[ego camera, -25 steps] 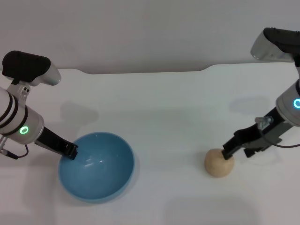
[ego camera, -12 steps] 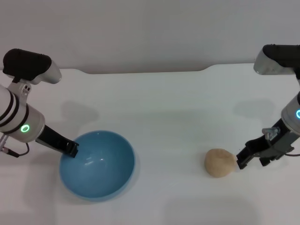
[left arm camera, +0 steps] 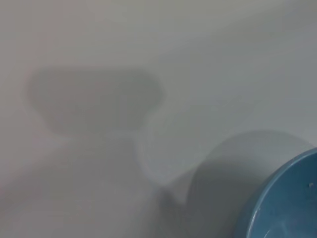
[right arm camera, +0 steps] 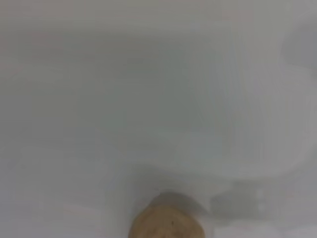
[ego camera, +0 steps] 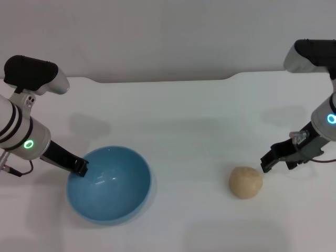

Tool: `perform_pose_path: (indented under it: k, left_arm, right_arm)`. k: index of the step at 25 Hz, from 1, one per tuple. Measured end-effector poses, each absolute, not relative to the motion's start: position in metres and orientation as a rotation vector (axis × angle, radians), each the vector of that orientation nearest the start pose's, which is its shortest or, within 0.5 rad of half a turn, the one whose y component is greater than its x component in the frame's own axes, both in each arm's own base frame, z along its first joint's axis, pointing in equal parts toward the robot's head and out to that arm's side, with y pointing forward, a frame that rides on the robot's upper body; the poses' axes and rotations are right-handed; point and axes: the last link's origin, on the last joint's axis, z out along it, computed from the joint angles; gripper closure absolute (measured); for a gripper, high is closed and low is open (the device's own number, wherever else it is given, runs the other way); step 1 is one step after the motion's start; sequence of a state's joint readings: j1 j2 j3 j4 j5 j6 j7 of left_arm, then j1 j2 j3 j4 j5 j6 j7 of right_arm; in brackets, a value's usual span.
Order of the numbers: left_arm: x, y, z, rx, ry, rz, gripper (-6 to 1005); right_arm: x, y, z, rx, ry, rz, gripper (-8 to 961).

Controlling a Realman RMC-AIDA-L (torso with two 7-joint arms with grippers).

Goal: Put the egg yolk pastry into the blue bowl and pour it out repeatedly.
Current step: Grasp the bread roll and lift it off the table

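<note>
1. Impossible to tell from the head view whether the left gripper (ego camera: 80,167), at the rim of the blue bowl (ego camera: 109,185), clasps that rim or merely touches it.
2. Clearer, the spread of the right gripper (ego camera: 267,163), seen part open just beside the egg yolk pastry (ego camera: 245,182).
3. Cut by the picture's edge in the left wrist view: most of the blue bowl (left arm camera: 286,201), with only a curved part of rim and wall showing.
4. Cut off in the right wrist view: the lower part of the egg yolk pastry (right arm camera: 166,223).
5. Both arms cropped at the head view's side edges.
</note>
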State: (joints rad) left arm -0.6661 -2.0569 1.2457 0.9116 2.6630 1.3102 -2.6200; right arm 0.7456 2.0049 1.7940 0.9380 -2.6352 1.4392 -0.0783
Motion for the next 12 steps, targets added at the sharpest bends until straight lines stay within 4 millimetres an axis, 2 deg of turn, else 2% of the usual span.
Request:
perform_pose_path:
  k: [12]
  left_arm:
    - [-0.261,0.376,-0.016,-2.341,-1.312,0.492,1000]
  right_arm:
    - [0.224,0.386,-0.017,-2.120,1.662,-0.430,349]
